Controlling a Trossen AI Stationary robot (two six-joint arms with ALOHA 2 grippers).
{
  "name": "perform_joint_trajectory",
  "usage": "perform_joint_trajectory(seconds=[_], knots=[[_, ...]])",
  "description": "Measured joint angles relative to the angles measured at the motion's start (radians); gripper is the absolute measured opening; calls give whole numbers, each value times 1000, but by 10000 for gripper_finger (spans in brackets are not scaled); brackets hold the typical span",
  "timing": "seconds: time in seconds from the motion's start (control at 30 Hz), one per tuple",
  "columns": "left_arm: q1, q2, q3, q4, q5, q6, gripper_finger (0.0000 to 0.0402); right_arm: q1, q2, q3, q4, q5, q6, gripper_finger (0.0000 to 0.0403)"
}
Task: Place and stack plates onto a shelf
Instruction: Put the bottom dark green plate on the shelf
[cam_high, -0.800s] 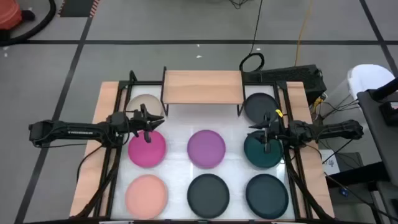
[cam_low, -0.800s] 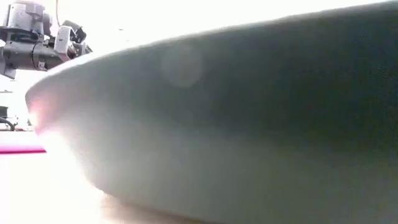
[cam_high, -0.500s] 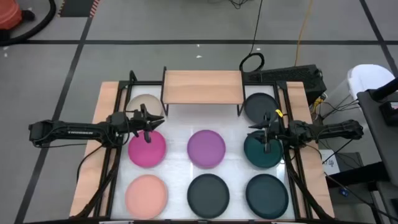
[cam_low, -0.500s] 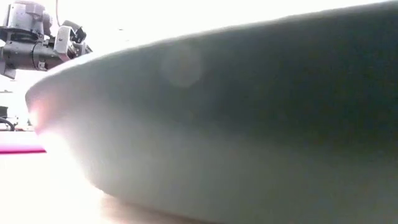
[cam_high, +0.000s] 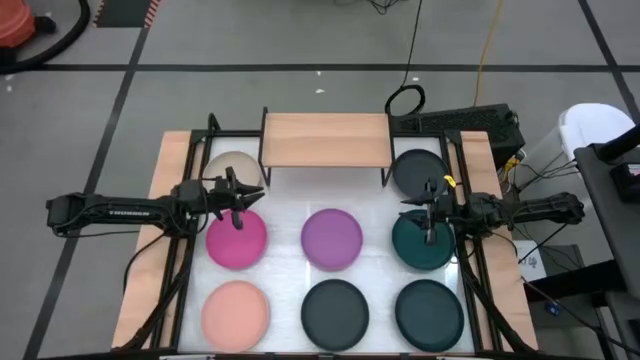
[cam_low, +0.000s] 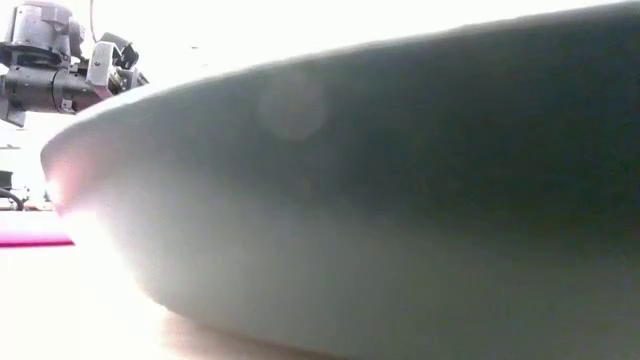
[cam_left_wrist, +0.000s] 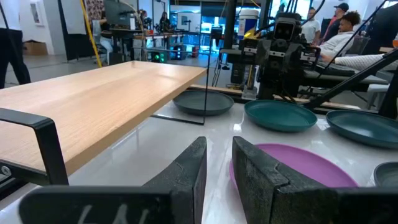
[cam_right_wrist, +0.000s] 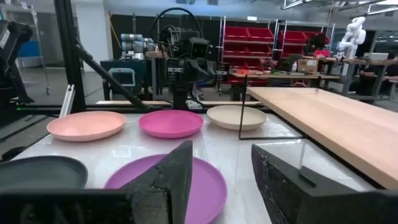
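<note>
The shelf (cam_high: 325, 140), a light wooden board on thin black legs, stands at the table's far middle. Around it several plates lie flat on the white top: beige (cam_high: 232, 168), black (cam_high: 418, 170), magenta (cam_high: 237, 240), purple (cam_high: 332, 238), dark teal (cam_high: 422, 243), salmon pink (cam_high: 236, 308), black (cam_high: 335, 308) and dark teal (cam_high: 430, 308). My left gripper (cam_high: 240, 205) hovers over the magenta plate's far part, its fingers (cam_left_wrist: 217, 165) a little apart. My right gripper (cam_high: 428, 215) hovers over the middle dark teal plate, open (cam_right_wrist: 221, 168). Both hold nothing.
A black frame (cam_high: 190, 250) runs along both sides of the table. In the low view a dark plate (cam_low: 400, 200) close to the camera fills the picture, hiding most of the table. People and workbenches show in the room beyond. Bare white top lies between the plates.
</note>
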Motion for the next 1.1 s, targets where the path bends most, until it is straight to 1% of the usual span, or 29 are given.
perform_joint_trajectory(seconds=[0.17,0.27,0.37,0.47,0.6,0.67,0.77,0.87,0.9,0.93,0.97,1.03,1.1], knots=[[0,0,0,0,0,0,81,0,0,0,43,1,14,146],[0,0,0,0,0,0,81,0,2,0,39,1,15,146],[0,0,0,0,0,0,81,0,4,0,79,1,15,146],[0,0,0,0,0,0,81,0,5,0,214,-3,54,146],[0,0,0,0,0,0,81,0,5,0,402,-2,260,146],[0,0,0,0,0,0,81,0,4,0,499,4,321,146],[0,0,0,0,0,0,81,0,4,0,626,2,310,146],[0,0,0,0,0,0,81,0,4,8,677,-1,302,146],[0,0,0,0,0,0,81,0,4,23,659,-1,288,146],[0,0,0,0,0,0,81,0,4,48,597,-8,271,146],[0,0,0,0,0,0,81,0,8,94,530,-39,256,146],[0,0,0,0,0,0,81,0,29,219,373,-105,247,145],[0,0,0,0,0,0,81,0,75,351,188,-139,247,143]])
